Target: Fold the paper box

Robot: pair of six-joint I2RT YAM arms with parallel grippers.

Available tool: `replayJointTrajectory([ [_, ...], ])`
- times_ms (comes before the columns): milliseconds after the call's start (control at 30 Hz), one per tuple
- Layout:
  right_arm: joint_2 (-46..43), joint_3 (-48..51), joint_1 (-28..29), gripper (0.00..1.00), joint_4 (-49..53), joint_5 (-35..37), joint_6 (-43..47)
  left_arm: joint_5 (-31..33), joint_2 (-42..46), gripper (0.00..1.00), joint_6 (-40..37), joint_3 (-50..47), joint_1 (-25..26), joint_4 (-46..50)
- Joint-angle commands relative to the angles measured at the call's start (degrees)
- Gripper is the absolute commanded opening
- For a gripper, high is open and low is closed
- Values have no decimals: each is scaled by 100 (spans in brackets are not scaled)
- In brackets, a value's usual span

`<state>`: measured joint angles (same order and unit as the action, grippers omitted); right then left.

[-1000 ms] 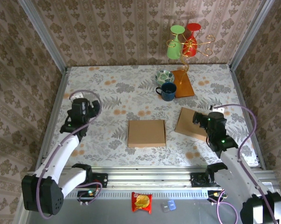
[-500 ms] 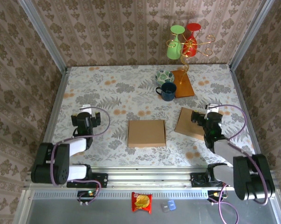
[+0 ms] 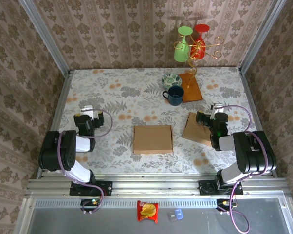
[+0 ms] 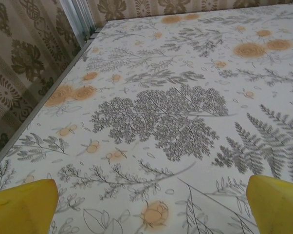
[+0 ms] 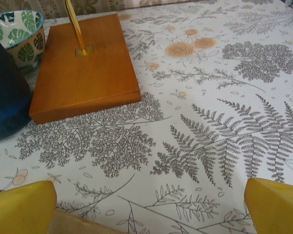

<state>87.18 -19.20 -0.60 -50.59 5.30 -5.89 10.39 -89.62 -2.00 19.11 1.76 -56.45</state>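
A closed brown paper box lies flat in the middle of the table, with no gripper touching it. A second flat piece of brown cardboard lies to its right, and its edge shows at the bottom of the right wrist view. My left gripper rests low at the table's left; its yellow fingertips stand wide apart over bare tablecloth, with nothing between them. My right gripper hangs over the upper right part of the cardboard piece, open and empty.
At the back of the table stand a dark blue mug, a leaf-patterned bowl and a wooden base carrying a gold rack with a green and a red glass. Metal rails edge the table's sides.
Both grippers have come down. The right gripper moved down and left along the cardboard piece. The box has not moved.
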Motion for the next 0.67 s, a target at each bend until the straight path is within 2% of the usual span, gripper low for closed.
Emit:
replayJointTrajectory([
  [0, 53, -313, 121, 100, -43, 269, 181, -108, 45, 100, 92, 175, -35, 92],
  [633, 36, -334, 267, 100, 35, 331, 353, -118, 42, 100, 70, 136, -28, 19],
])
